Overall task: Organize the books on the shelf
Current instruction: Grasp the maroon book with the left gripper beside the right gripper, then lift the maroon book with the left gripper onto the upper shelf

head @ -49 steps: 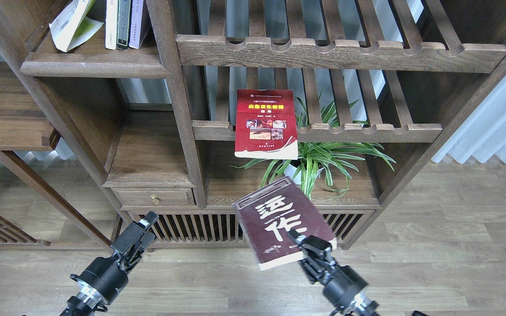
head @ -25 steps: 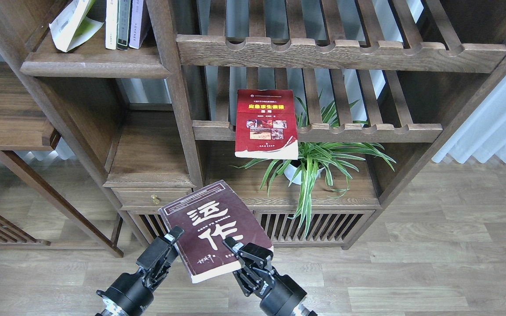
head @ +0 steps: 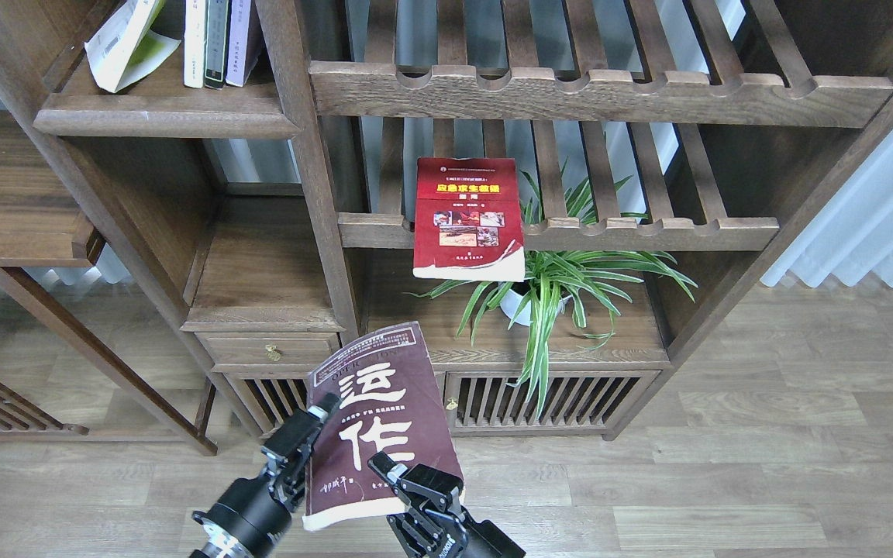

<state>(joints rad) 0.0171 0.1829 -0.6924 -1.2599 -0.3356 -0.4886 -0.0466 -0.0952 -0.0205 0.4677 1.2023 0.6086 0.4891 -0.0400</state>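
Head view: dark maroon paperback with big white characters [head: 381, 422] has swung left and more upright, right gripper [head: 408, 488] clamped on its lower edge, left gripper [head: 308, 434] now against its spine, closure unclear — handover likely, shelving pending

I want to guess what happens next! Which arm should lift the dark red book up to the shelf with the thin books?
Probably the left. The shelf is up on the left, and the left claw already touches the maroon book on its left edge. The right claw grips its bottom edge, farther away.
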